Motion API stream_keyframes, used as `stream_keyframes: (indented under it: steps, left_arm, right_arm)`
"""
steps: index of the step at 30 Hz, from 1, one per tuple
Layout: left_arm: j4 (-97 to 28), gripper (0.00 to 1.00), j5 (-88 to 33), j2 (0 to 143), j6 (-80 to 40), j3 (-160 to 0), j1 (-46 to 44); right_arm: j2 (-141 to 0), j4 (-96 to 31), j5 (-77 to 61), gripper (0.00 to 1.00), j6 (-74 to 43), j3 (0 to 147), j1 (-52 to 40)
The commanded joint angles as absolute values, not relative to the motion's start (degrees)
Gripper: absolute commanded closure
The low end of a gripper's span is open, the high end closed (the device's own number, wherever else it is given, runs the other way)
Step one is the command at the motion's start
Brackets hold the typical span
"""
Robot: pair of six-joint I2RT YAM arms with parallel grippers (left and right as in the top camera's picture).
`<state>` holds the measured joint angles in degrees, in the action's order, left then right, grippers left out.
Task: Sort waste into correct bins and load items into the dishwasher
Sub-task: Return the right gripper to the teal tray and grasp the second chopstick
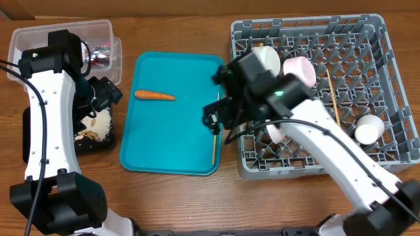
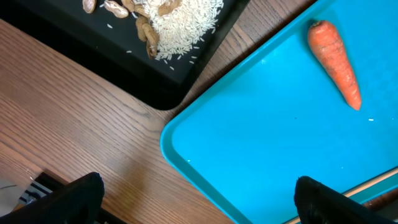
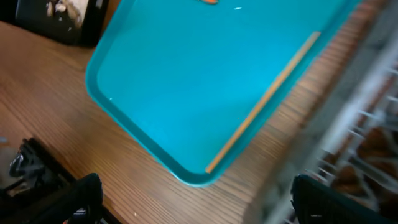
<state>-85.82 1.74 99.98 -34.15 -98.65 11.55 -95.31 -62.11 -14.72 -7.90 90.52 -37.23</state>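
An orange carrot [image 1: 155,96] lies on the teal tray [image 1: 170,141], also in the left wrist view [image 2: 336,62]. One wooden chopstick [image 1: 214,145] lies along the tray's right edge [image 3: 267,99]; another [image 1: 333,98] lies in the grey dish rack [image 1: 394,78]. Four white and pink cups or bowls [image 1: 266,58] [image 1: 298,69] sit in the rack. The clear tub [image 1: 59,33] holds the red-and-silver wrapper [image 1: 102,56]. The black tray [image 1: 105,141] holds rice and peanuts [image 2: 168,25]. My left gripper [image 1: 108,95] [image 2: 202,205] is open between the black tray and the teal tray. My right gripper [image 1: 213,118] [image 3: 199,199] is open above the chopstick.
The teal tray's corner [image 2: 180,143] lies close to the black tray's corner [image 2: 155,93] on the wooden table. The rack's wall [image 3: 367,124] stands just right of the teal tray. My right arm crosses the rack's left half and hides part of it.
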Motion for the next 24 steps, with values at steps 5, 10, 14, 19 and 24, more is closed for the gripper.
stream_keyframes:
  steps: [5,10,14,19,24]
  left_arm:
    - [-86.1,0.00,1.7,99.5,-34.5,-98.7,11.2]
    - [-86.1,0.00,1.7,99.5,-34.5,-98.7,11.2]
    - [-86.1,0.00,1.7,99.5,-34.5,-98.7,11.2]
    - [-86.0,0.00,1.7,99.5,-34.5,-98.7,11.2]
    - [-86.0,0.00,1.7,99.5,-34.5,-98.7,11.2]
  right_arm:
    - [-102.1,-58.7,-8.3,0.04,-19.0,90.3,-39.6]
    - [-109.1,-58.1,-8.2,0.12,-22.9,90.3,-39.6]
    - [-113.9,-57.3,-7.2,0.15,-24.3,90.3,-40.4]
    - [-117.5,-55.5,-6.0,0.15,-26.9,90.3,-41.1]
    - [-119.8,-53.3,-5.7,0.15,-28.2,90.3,-41.9]
